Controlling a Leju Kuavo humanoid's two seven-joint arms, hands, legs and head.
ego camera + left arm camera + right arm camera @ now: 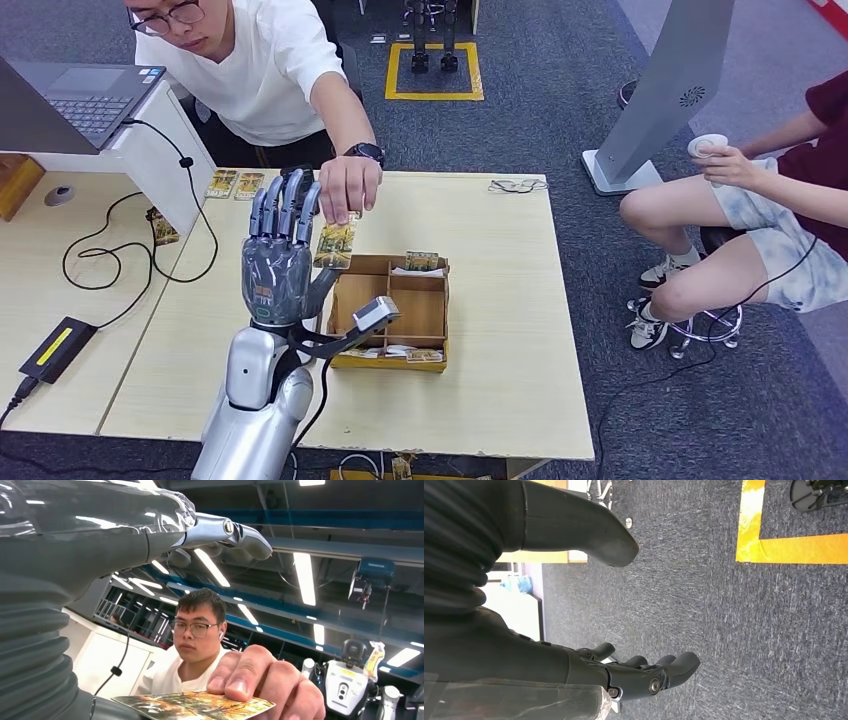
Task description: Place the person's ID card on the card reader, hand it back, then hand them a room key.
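My left hand [280, 255] is raised over the table with its fingers straight up and spread from the thumb. A person's hand [348, 190] reaches across from the far side and pinches a patterned card [335, 245] right beside my thumb. In the left wrist view the card [195, 705] lies flat by the thumb while the person's fingers [260, 680] grip its edge; my fingers [235, 532] stay well away from it. The black power adapter with a yellow strip [58, 348] lies at the table's left. My right hand [644, 672] hangs over the carpet, holding nothing.
A wooden compartment box [435, 300] with several cards stands just right of my left arm. Two more cards [235, 183] lie at the far edge. A laptop [75, 100] sits on a white stand, cables trail left, and a second person [760, 220] sits at the right.
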